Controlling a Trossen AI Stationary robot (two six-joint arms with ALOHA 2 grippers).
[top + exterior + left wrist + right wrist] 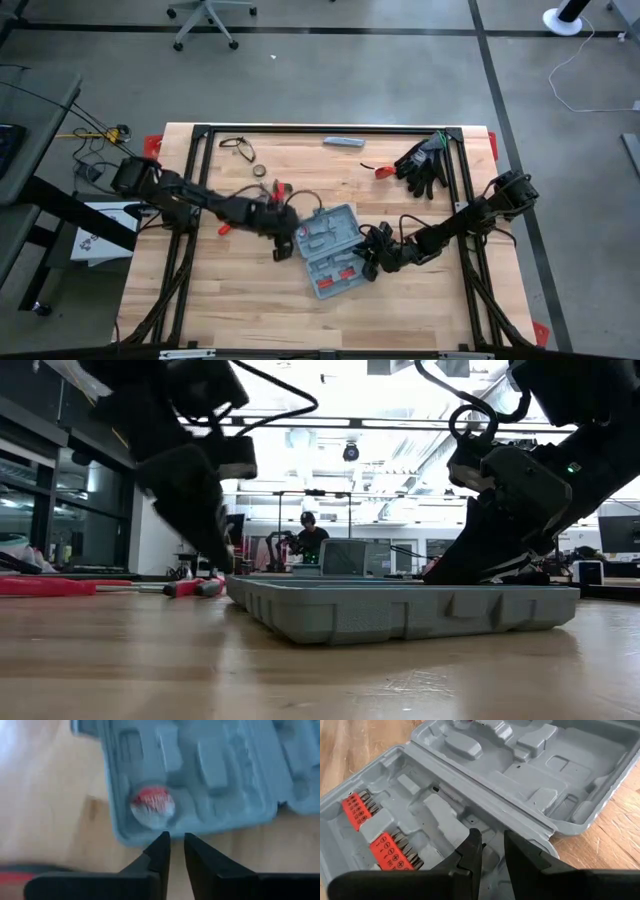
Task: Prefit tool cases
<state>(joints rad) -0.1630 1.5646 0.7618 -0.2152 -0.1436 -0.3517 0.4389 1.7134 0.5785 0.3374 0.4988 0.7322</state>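
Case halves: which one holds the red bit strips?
The case half nearest the right hand. Two red bit strips sit in its slots; the other half shows none.

Both arms reached inward and low toward the middle of the bench. The left gripper [173, 845] pointed down, its 2 fingers nearly together with a narrow gap. The right gripper [492, 845] hung tilted, fingers slightly apart, holding nothing.

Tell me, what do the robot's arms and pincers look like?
Both arms are dark, almost black, built from chunky jointed segments. Black cables loop along them. The left pincer and the right pincer each end in two flat black fingers that taper toward the tips. A small green light glows on one arm in the low view.
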